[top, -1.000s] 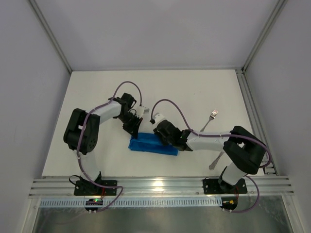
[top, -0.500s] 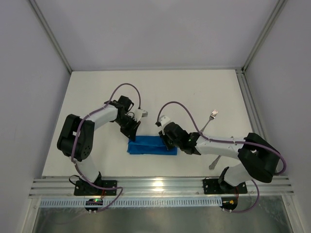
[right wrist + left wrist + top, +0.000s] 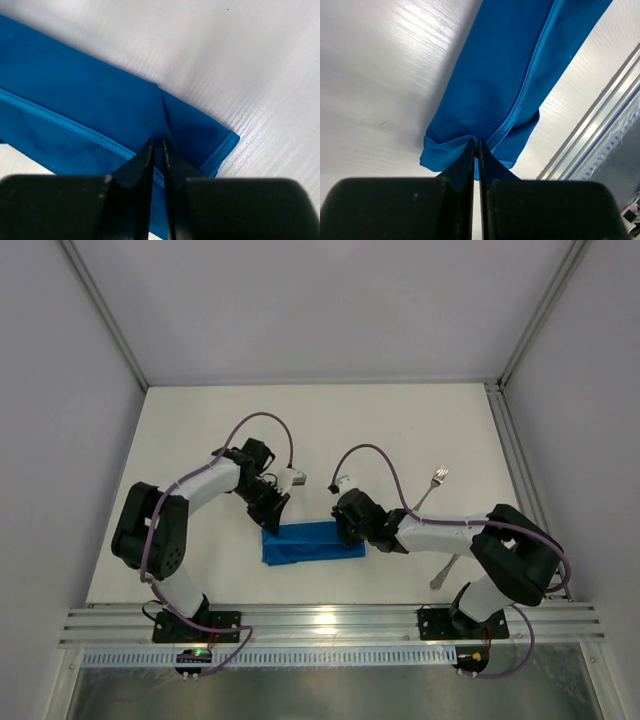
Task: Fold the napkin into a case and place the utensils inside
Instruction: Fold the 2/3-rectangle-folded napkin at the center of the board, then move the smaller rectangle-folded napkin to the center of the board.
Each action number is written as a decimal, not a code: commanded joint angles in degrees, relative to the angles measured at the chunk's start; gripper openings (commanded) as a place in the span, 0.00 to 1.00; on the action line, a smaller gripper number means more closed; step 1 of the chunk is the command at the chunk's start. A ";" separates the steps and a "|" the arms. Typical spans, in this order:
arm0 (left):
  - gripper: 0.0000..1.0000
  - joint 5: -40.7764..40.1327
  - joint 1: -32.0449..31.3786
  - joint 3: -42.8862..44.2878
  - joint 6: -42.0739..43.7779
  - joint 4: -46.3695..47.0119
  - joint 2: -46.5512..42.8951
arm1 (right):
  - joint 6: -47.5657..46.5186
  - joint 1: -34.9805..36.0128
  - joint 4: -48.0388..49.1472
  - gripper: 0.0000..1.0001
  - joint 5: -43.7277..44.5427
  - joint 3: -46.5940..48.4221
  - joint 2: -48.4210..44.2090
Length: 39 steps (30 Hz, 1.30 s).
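Observation:
The napkin (image 3: 312,541) is a bright blue cloth folded into a narrow flat strip, lying across the table between the two arms. My left gripper (image 3: 272,516) is shut on the strip's left end, where the cloth bunches at the fingertips (image 3: 470,145). My right gripper (image 3: 348,531) pinches the cloth near its right end, with a crease in the napkin (image 3: 100,105) running up to its tips. A silver fork (image 3: 433,485) lies to the right, apart from the cloth. A second silver utensil (image 3: 445,571) shows partly beside the right arm.
An aluminium rail (image 3: 320,621) runs along the near edge and another (image 3: 522,480) along the right side. The near rail (image 3: 600,120) shows close behind the napkin (image 3: 520,65) in the left wrist view. Grey walls enclose the table.
The right gripper's jaws have closed down onto the cloth near its right end. The left gripper has drawn the left end slightly nearer, so the strip now lies at a slight slant.

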 commanded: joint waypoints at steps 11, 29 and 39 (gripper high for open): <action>0.00 -1.58 -2.77 -3.57 1.34 0.41 1.69 | 0.48 0.00 -5.61 0.17 1.12 3.87 -4.34; 0.00 0.09 -2.68 -1.99 1.17 -0.73 2.04 | -7.54 12.04 20.02 0.04 -6.61 -2.90 -1.20; 0.00 1.32 -2.24 -1.64 1.25 -1.61 1.86 | 0.73 11.95 20.49 0.04 -7.93 -1.76 8.12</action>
